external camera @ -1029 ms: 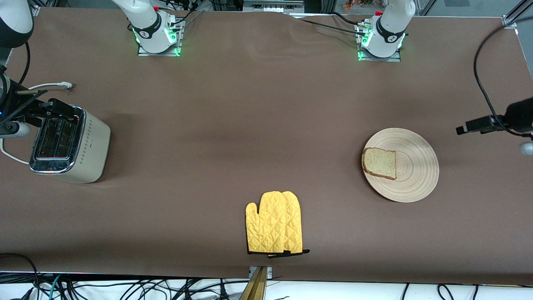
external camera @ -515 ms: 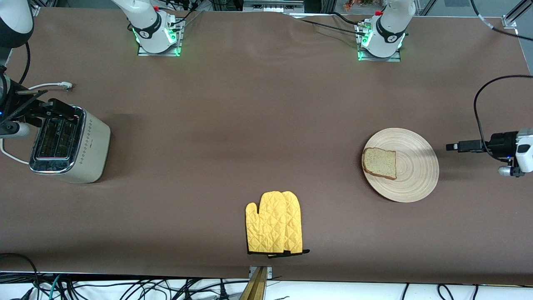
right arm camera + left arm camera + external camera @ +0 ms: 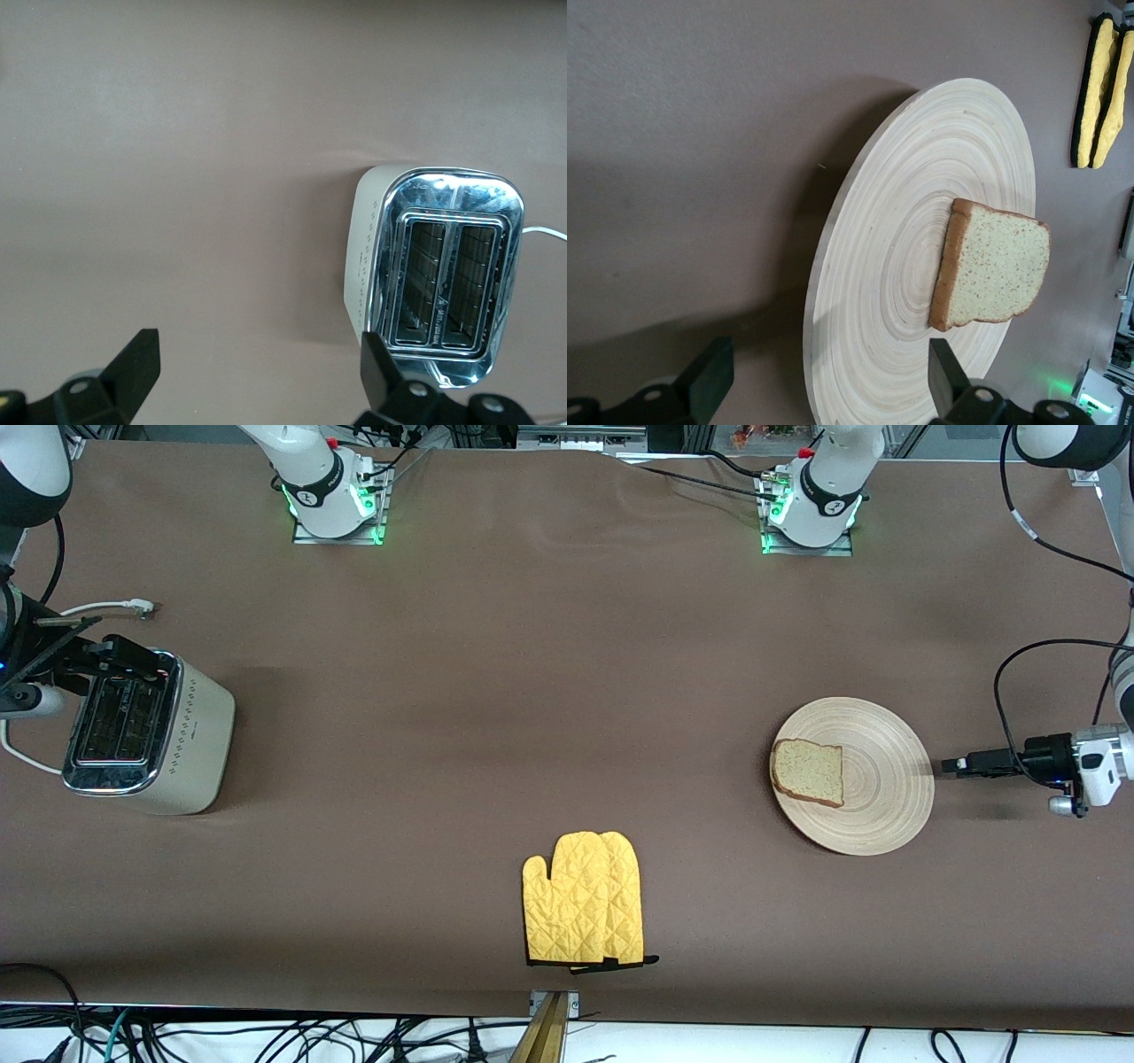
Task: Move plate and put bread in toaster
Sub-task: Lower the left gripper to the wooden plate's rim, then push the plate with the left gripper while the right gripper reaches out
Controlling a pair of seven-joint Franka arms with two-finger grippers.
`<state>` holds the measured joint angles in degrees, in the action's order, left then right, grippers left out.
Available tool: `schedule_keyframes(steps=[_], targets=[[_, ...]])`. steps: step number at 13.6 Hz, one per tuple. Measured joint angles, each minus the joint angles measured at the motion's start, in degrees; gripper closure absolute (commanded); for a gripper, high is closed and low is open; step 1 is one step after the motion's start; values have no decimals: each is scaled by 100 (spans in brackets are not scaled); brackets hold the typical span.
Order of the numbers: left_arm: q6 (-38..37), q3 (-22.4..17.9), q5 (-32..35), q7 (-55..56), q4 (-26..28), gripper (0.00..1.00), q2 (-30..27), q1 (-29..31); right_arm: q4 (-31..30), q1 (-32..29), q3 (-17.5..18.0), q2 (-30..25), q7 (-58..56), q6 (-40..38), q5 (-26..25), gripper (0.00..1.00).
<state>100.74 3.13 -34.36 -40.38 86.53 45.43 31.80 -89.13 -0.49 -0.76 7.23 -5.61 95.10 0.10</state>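
The pale wooden plate [image 3: 877,797] lies toward the left arm's end of the table, and the bread [image 3: 806,772] lies flat on the part of it toward the table's middle. My left gripper [image 3: 946,764] slants downward, low, open, its tips just off the plate's rim. In the left wrist view the plate [image 3: 904,221] and bread [image 3: 997,266] take up the middle and right, and the left gripper [image 3: 828,381] has its jaws either side of the rim, touching nothing. The toaster [image 3: 146,731] stands at the right arm's end. My right gripper [image 3: 137,660] waits open above the toaster [image 3: 434,283], the gripper [image 3: 259,367] holding nothing.
A pair of yellow oven mitts [image 3: 583,899] lies near the table's front edge, midway between the ends. The toaster's white cord [image 3: 106,608] runs off toward the robots' side. Brown tabletop [image 3: 532,691] stretches between toaster and plate.
The left gripper has come down and swung in toward the plate's rim. The right arm, plate, bread and toaster have not moved.
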Motion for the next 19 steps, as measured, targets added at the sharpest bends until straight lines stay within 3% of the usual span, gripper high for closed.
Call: schedule_keyframes(steps=[1, 3, 4, 10, 12, 16, 19], targets=[[0, 21, -10, -49, -2, 62, 76, -3, 0, 0, 0, 0, 0, 0, 0, 0], [-6, 55, -111, -289, 0, 93, 279, -8, 0, 0, 0, 0, 0, 0, 0, 0], [-11, 59, -279, -513, 2, 100, 410, -9, 0, 0, 0, 0, 0, 0, 0, 0], [-397, 70, -563, -772, -83, 100, 588, 27, 0, 0, 0, 2, 0, 0, 0, 0], [-986, 145, -608, -461, -95, 100, 588, 13, 0, 9, 3, 4, 0, 2, -19, 0], [-1227, 1109, -749, 677, -97, 100, 595, -192, 1, 34, 11, 65, 0, 14, -99, 0], [-1212, 1389, -1022, 869, -99, 100, 616, -1119, 3, 30, 10, 72, 0, 19, -102, 0]])
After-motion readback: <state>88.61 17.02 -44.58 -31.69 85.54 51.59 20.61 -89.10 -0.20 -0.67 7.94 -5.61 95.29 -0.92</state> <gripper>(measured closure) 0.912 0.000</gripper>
